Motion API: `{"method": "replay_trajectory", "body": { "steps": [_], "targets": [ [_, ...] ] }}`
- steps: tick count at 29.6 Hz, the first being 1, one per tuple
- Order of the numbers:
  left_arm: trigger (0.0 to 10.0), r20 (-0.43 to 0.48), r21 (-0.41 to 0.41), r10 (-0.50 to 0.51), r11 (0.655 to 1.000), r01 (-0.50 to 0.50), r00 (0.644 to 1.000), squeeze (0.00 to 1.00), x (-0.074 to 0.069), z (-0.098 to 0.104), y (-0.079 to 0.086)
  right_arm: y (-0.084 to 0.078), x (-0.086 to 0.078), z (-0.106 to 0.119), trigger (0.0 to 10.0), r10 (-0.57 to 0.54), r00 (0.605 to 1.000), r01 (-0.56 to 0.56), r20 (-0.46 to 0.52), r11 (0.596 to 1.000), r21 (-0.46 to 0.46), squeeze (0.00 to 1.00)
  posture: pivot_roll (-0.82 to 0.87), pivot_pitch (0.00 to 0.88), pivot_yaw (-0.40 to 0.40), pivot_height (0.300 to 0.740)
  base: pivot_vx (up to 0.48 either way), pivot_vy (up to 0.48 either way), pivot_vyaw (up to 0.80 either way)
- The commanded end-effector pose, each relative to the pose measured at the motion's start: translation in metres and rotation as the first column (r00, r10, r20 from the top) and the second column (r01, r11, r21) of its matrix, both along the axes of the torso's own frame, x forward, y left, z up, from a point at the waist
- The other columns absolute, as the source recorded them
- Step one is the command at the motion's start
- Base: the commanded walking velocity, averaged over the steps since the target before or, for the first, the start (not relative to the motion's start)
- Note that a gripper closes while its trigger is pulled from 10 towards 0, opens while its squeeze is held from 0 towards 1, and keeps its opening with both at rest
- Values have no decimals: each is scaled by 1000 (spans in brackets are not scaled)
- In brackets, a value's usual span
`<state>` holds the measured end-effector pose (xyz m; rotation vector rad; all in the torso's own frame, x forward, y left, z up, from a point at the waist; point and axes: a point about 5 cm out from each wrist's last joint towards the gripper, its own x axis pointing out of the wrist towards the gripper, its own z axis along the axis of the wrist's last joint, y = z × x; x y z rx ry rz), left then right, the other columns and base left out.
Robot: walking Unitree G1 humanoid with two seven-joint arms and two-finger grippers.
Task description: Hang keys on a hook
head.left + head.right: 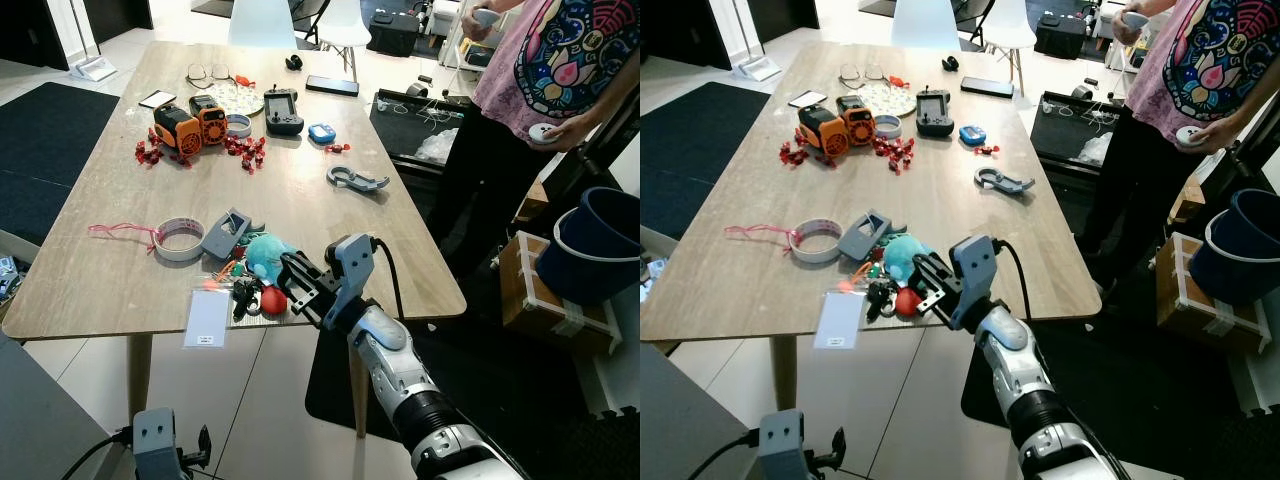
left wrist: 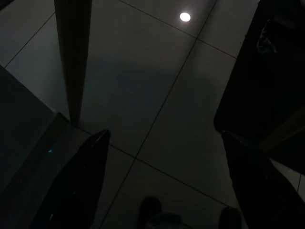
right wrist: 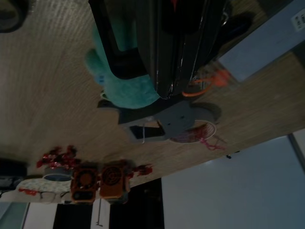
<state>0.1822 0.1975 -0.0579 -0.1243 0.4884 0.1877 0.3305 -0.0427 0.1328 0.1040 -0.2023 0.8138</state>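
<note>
Keys (image 1: 245, 297) lie in a dark bunch at the near edge of the wooden table (image 1: 300, 215), touching a red ball-like fob (image 1: 272, 299) and a teal plush (image 1: 266, 254). My right gripper (image 1: 292, 282) sits right at that cluster; I cannot tell whether its fingers are clenched on anything. A clear badge sleeve (image 1: 207, 318) overhangs the edge just beside the keys. A grey plastic block (image 1: 226, 233) and a tape roll (image 1: 180, 238) with a pink cord lie behind them. Further back: a grey hook-shaped clip (image 1: 355, 179), orange gadgets (image 1: 189, 125), scattered red pieces, a black controller (image 1: 284, 110). A person (image 1: 540, 90) stands at the right side. Pale tile floor. Left gripper (image 2: 162, 186) hangs low over dim tiles, fingers spread apart.
</note>
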Motion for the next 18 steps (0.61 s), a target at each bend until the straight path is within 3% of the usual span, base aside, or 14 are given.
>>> {"method": "replay_trajectory", "body": {
  "steps": [1, 6, 9, 15, 16, 18],
  "targets": [
    [10000, -18, -14, 4, 1000, -4, 1000, 0, -6, -4, -4, -2, -4, -5, 10000, 35, 999, -35, -35, 999, 8, 0, 51, 103, -88, 740, 0, 0, 0],
    [10000, -20, -14, 6, 1000, -6, 1000, 0, -6, -4, -3, -6, -13, -12, 10000, 88, 994, -89, -60, 996, -12, 0, 52, 108, -89, 740, 0, 0, 0],
    [10000, -22, -13, 4, 1000, -4, 1000, 0, -7, -4, -3, -14, -15, -12, 10000, 67, 996, -67, -64, 998, -3, 0, 51, 107, -88, 740, 0, 0, 0],
    [10000, -22, -14, 0, 1000, -1, 1000, 0, -7, -4, -4, -34, -9, -14, 10000, -89, 993, 90, -77, 996, 11, 0, 49, 103, -86, 740, 0, 0, 0],
    [10000, -20, -15, -1, 1000, 1, 1000, 0, -6, -4, -4, -48, -4, -14, 10000, -196, 976, 199, -94, 980, 23, 0, 50, 101, -86, 740, 0, 0, 0],
    [10000, -20, -15, -3, 1000, 2, 1000, 0, -6, -4, -4, -57, 0, -15, 10000, -259, 959, 265, -112, 964, 38, 0, 50, 100, -86, 740, 0, 0, 0]
  ]
}}
